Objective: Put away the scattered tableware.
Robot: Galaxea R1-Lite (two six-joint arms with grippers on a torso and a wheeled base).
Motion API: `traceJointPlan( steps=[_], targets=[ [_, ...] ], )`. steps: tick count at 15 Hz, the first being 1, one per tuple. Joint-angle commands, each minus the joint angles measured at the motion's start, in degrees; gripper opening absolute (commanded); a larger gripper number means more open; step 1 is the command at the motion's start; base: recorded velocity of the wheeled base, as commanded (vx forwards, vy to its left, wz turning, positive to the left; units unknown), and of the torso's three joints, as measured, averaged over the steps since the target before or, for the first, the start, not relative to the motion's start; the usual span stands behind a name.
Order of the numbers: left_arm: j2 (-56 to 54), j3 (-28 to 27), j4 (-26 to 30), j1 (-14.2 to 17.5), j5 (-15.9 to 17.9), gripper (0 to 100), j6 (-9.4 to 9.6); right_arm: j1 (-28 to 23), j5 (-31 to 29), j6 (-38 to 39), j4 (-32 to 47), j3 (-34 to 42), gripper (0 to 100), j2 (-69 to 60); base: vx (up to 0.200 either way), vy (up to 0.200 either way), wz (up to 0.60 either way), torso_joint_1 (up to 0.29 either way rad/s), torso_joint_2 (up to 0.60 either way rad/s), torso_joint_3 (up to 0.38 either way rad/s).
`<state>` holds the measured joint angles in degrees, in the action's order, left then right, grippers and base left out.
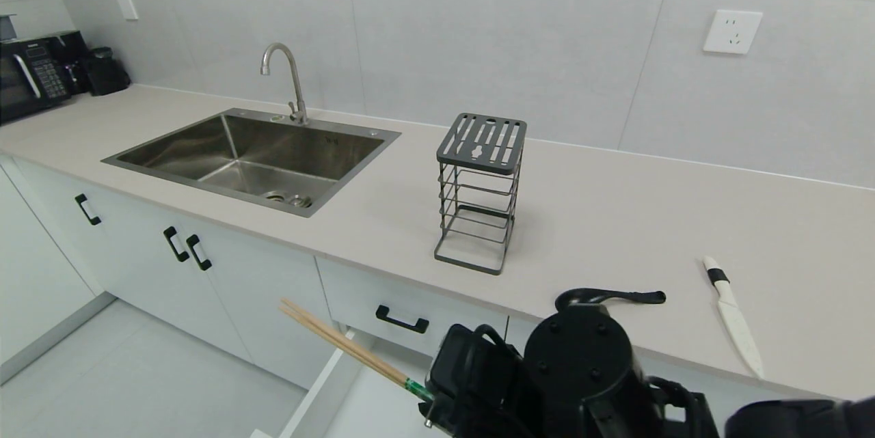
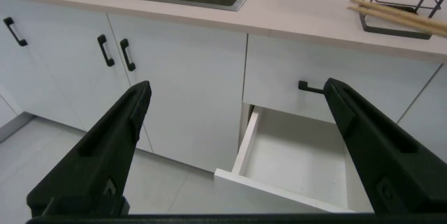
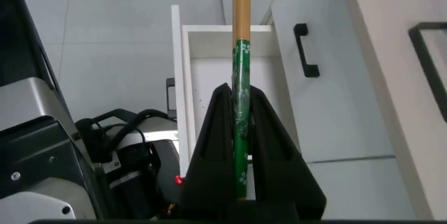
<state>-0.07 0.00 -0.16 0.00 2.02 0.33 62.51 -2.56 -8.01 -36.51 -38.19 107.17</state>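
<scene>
— While the right end effector (image 1: 425, 393) hangs in front of the cabinets, which way do the chopsticks (image 1: 342, 341) lie from it?

— Straight out of its tip. Kitchen surface (image 1: 649, 219), mid-tidy: the pair is pinched at its green-banded end, fingers pressed together on it. The long axis runs from the end effector toward my robot's left and slightly up, with the bare tips in the air off the surface's front edge. From the right wrist camera, the open drawer (image 3: 209, 49) sits directly beyond the sticks, which run roughly parallel to its front panel.

— And the other arm?

— The left end effector (image 2: 237, 88) is empty, fingers spread wide, facing the cabinet doors (image 2: 181, 91) and the same drawer. The right arm is the one that counts: it has the load and, I judge, needs only to go down and let go for the sticks to land flat inside. If the slotted rack (image 1: 478, 192) is the goal instead, it stands farther in on the surface, beyond the end effector, and I would have to tip the sticks upright first.

— What's left out?

— A black spoon (image 1: 608, 298) and a white knife (image 1: 735, 318) lie on the surface to the robot's right, near its front edge. Both are nearer the right arm.
</scene>
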Motion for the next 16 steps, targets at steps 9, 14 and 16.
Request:
traceJointPlan(
  steps=[9,14,16],
  targets=[
    [0.1,0.0,0.0,0.0,0.0,100,0.02,-2.4,0.1,0.0,0.7,-5.3,0,7.9,0.0,0.0,0.0,-0.099,0.2,0.095],
    [0.1,0.0,0.0,0.0,0.0,100,0.02,-1.1,0.8,-0.2,0.7,-7.2,0,11.6,0.0,0.0,0.0,-0.094,0.19,0.093],
    [0.1,0.0,0.0,0.0,0.0,100,0.02,-1.4,0.8,-0.2,0.7,-7.3,0,12.5,0.0,0.0,0.0,-0.076,0.16,0.078]
  ],
)
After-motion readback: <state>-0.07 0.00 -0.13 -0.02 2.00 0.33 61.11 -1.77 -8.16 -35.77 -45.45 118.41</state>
